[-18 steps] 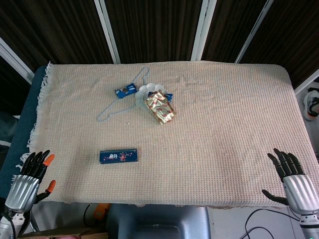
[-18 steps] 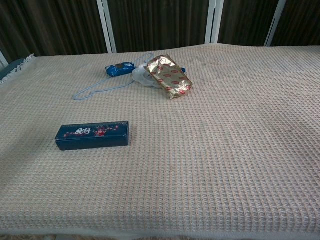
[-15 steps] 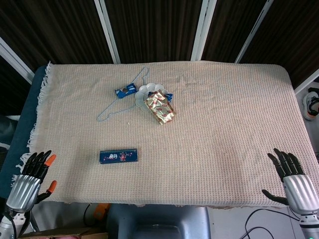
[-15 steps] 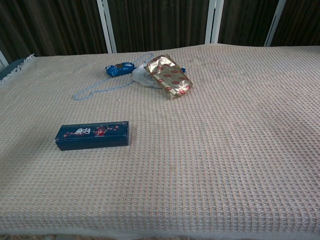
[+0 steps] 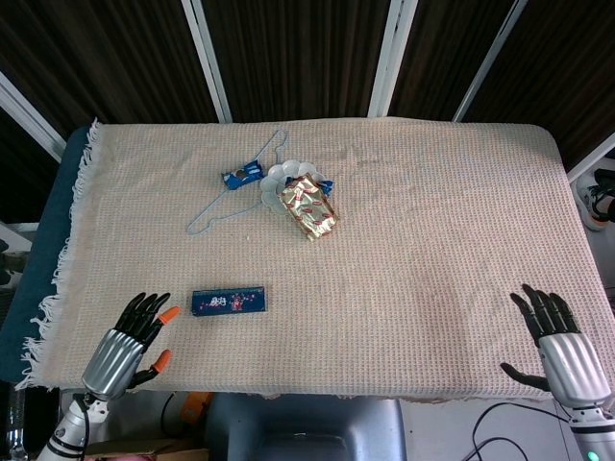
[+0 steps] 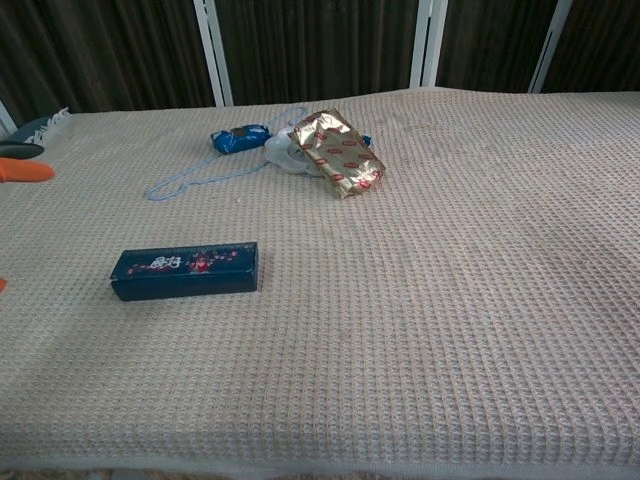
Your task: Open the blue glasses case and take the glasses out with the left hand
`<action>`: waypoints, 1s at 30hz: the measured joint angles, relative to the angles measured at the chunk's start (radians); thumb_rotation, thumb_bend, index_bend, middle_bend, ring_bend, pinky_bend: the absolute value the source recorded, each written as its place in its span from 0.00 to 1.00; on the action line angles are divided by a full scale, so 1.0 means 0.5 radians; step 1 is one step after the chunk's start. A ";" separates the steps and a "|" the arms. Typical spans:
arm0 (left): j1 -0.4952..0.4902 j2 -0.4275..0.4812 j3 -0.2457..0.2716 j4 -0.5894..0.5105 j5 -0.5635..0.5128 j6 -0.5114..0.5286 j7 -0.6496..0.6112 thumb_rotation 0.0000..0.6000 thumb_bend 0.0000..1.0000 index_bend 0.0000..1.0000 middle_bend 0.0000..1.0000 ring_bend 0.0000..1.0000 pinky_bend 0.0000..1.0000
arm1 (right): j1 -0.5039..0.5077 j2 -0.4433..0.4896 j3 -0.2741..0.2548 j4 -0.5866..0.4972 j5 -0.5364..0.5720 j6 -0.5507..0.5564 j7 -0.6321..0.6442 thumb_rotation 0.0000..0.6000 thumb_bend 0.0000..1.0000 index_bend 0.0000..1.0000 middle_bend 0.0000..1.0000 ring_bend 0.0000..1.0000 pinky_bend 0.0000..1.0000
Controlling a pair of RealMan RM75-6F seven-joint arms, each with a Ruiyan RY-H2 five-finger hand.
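Fingers (image 6: 22, 170) only orange and black tips in chest view

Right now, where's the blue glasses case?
In the head view the blue glasses case lies closed on the near left of the table cloth, just right of the open left hand and well in front of the hanger.

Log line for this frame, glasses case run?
phase: approach | left robot hand: open, beside blue glasses case, no contact | case: closed, flat on cloth | right robot hand: open, idle
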 measured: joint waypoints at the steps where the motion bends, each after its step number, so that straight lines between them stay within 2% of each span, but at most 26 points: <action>1: -0.018 -0.010 -0.008 -0.036 -0.010 -0.040 0.035 1.00 0.36 0.18 0.02 0.00 0.06 | 0.004 -0.001 0.001 -0.002 0.006 -0.010 -0.002 1.00 0.13 0.00 0.00 0.00 0.00; 7: -0.140 -0.114 -0.098 -0.198 -0.212 -0.329 0.224 1.00 0.36 0.20 0.02 0.00 0.05 | 0.018 0.006 0.015 -0.012 0.044 -0.034 -0.002 1.00 0.13 0.00 0.00 0.00 0.00; 15: -0.303 -0.364 -0.268 -0.143 -0.605 -0.628 0.552 1.00 0.36 0.21 0.01 0.00 0.03 | 0.016 0.033 0.029 -0.010 0.068 -0.021 0.066 1.00 0.13 0.00 0.00 0.00 0.00; 20: -0.363 -0.476 -0.311 -0.038 -0.709 -0.675 0.664 1.00 0.36 0.21 0.01 0.00 0.03 | 0.013 0.055 0.041 -0.006 0.092 -0.011 0.114 1.00 0.13 0.00 0.00 0.00 0.00; 30: -0.456 -0.607 -0.373 0.094 -0.890 -0.753 0.699 1.00 0.36 0.27 0.01 0.00 0.03 | 0.016 0.060 0.045 -0.008 0.104 -0.019 0.113 1.00 0.13 0.00 0.00 0.00 0.00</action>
